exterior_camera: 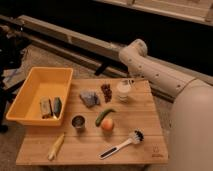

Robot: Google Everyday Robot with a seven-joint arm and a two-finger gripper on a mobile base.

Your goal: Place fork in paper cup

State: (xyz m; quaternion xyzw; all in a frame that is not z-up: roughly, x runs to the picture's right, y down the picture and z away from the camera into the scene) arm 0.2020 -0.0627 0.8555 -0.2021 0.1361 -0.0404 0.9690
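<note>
1. One gripper point(129, 82) hangs just above the far rim of the one paper cup point(123, 90); how far open it is, and whether it holds anything, cannot be told
2. The cup stands upright near the far edge of the table point(140, 125), beside one bunch of grapes point(106, 91)
3. The fork cannot be made out
4. One bin point(42, 87) holds two small items; also on the table are one metal cup point(78, 122), one orange point(107, 125) and one brush point(122, 145)
</note>
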